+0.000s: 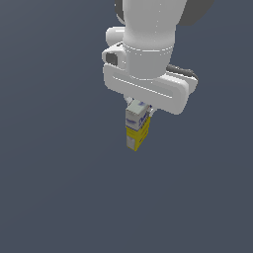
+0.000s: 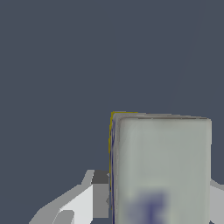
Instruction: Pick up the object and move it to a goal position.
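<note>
The object [image 1: 137, 129] is a small carton-like box with a yellow lower body and a white-grey top with bluish marks. It hangs upright right under my white gripper [image 1: 140, 109], its top tucked beneath the hand. In the wrist view the box's pale top [image 2: 162, 168] fills the space between my two fingers [image 2: 94, 194], which press against its sides. The fingertips show just below the hand in the exterior view. No goal marker shows in either view.
A plain dark grey-blue surface [image 1: 54, 188] lies all around and below the box. The arm's white links [image 1: 148, 29] rise above the hand in the exterior view.
</note>
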Motion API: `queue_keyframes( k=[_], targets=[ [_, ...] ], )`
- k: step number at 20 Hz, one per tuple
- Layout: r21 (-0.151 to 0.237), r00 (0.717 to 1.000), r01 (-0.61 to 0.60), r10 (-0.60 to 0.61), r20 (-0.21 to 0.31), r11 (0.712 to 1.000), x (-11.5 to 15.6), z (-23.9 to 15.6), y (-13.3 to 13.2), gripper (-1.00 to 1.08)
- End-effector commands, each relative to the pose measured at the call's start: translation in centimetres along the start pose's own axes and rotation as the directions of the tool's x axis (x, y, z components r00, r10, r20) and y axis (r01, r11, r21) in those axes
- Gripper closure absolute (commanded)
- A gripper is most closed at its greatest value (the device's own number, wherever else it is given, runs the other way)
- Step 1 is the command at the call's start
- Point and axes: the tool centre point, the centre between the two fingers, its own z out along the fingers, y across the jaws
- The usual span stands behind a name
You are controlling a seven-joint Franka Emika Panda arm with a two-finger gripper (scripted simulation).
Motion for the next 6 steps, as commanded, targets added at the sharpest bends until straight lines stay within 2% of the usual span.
queue_keyframes(
  k=[1,6],
  targets=[
    [0.000,1.000,0.000,0.000,0.000,1.000,0.27,-0.39,-0.08,1.08],
    [0.000,1.000,0.000,0.000,0.000,1.000,0.44,-0.59,-0.15,1.08]
  ],
)
